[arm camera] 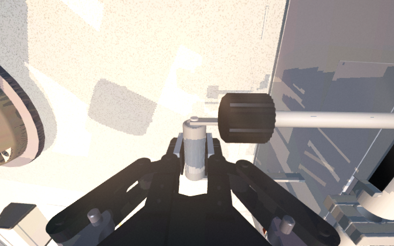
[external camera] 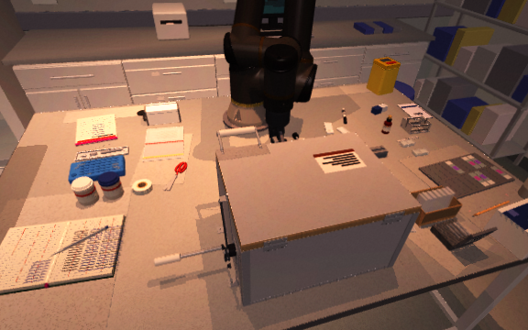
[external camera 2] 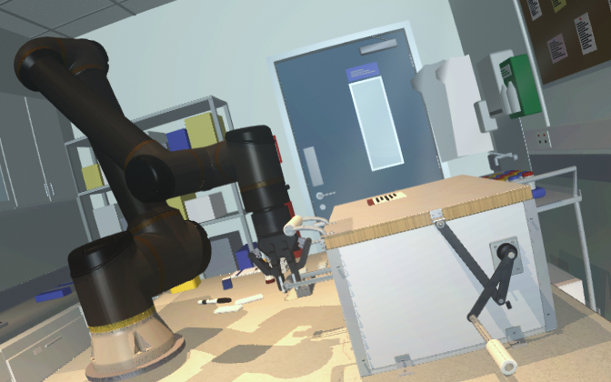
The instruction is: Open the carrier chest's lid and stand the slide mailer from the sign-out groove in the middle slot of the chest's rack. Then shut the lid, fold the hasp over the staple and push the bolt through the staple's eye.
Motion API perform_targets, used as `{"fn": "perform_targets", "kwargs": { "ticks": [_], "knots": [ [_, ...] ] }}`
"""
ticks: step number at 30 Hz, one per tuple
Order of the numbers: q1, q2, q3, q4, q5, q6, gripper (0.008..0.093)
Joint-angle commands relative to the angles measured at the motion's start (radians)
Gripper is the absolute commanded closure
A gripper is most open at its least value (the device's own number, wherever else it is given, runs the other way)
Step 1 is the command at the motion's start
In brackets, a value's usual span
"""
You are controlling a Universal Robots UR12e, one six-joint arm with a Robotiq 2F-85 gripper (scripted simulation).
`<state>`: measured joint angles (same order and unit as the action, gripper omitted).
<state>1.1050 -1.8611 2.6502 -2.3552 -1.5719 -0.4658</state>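
Note:
My gripper (arm camera: 194,149) (external camera 2: 283,280) hangs low at the chest's far face, between the robot base and the carrier chest (external camera: 314,215). A short pale ribbed grip (arm camera: 195,152) stands between my fingers; a thin link joins its top to a black knurled knob (arm camera: 247,118) on a pale bolt rod (arm camera: 342,119) that runs toward the chest wall. The chest's lid (external camera: 310,183) lies shut, with a pale lid handle (external camera: 239,133) just above my gripper. The hasp and staple are hard to make out. I am closed on the bolt's ribbed grip.
The robot base (arm camera: 6,122) stands close on one side of my gripper and the chest wall on the other. A crank with a pale handle (external camera: 167,259) sticks out from the chest's left side. Scissors (external camera: 178,172), tape, jars, a logbook (external camera: 53,254) and slide trays lie around.

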Motion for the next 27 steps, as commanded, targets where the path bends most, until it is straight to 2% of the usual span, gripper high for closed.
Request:
{"fn": "perform_targets", "kwargs": {
  "ticks": [1,12,23,27],
  "knots": [
    [0.000,0.000,-0.003,-0.003,0.001,0.000,0.0754],
    [0.000,0.000,-0.003,-0.003,0.001,0.000,0.0534],
    [0.000,-0.002,-0.004,-0.001,0.001,0.000,0.0534],
    [0.000,-0.020,-0.012,0.026,0.001,0.000,0.0534]
  ]
}}
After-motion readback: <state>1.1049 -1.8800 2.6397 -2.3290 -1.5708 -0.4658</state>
